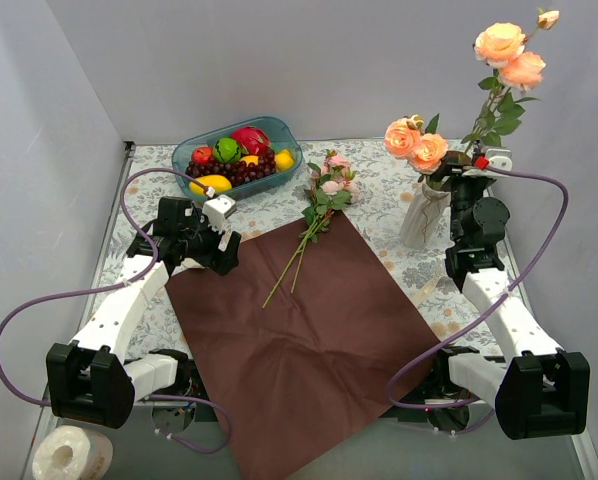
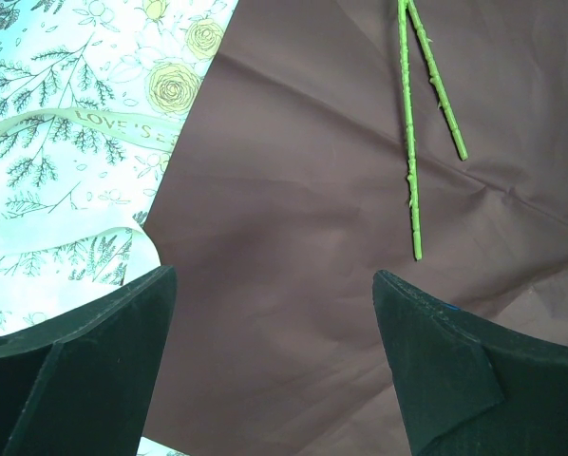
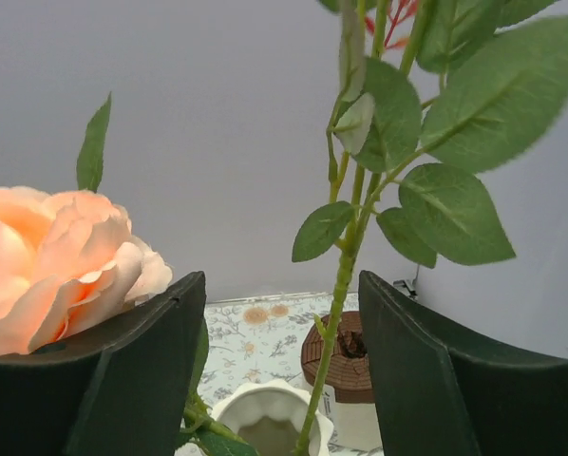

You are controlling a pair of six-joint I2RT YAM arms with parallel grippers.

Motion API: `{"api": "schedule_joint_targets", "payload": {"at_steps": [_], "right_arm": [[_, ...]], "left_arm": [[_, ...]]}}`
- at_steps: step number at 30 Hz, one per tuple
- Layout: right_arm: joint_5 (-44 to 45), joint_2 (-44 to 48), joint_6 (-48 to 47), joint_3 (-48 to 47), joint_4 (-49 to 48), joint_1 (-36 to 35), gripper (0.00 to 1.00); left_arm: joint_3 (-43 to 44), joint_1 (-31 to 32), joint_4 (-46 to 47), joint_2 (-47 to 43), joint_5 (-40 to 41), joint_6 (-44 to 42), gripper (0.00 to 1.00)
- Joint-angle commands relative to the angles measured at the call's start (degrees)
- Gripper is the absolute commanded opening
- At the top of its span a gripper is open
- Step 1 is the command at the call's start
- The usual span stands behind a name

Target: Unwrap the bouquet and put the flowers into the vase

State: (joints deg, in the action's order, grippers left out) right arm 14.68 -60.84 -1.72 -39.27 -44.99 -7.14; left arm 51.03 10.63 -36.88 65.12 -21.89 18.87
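**Vase-loading step: peach flowers (image 1: 416,143) in the vase (image 1: 419,218), pink flowers (image 1: 330,186) not yet placed.**

The wrapping paper (image 1: 299,330) lies flat and open on the worktop (image 1: 381,198), so unwrapping appears complete. The right tool (image 3: 282,285) stands wide just beside the vase, a tall stem (image 3: 342,283) passing between its fingers with no contact on either side; it holds nothing. The left tool (image 2: 274,280) is wide and empty over the paper's left edge. The pink flowers lie at the paper's far edge, well apart from the vase. Judgement: the right tool should back off clear of the leaves, then a tool should pinch the pink stems low.
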Motion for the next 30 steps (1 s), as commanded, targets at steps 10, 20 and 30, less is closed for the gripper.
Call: {"api": "schedule_joint_targets", "payload": {"at_steps": [10,20,30], "right_arm": [[-1.7,11.1,3.3,-10.2,18.6,-1.2,0.88],[-5.0,13.6,1.9,-26.3,35.0,-5.8,0.88],[10.3,17.0,7.3,-21.7,42.5,-6.0,0.54]], "left_arm": [[1.6,-0.3,-1.1,-2.6,-0.9,0.0,0.84],[4.4,-0.3,-1.0,-1.5,-1.8,1.6,0.84],[3.6,-0.3,-0.7,-1.6,-2.1,1.7,0.84]]}}
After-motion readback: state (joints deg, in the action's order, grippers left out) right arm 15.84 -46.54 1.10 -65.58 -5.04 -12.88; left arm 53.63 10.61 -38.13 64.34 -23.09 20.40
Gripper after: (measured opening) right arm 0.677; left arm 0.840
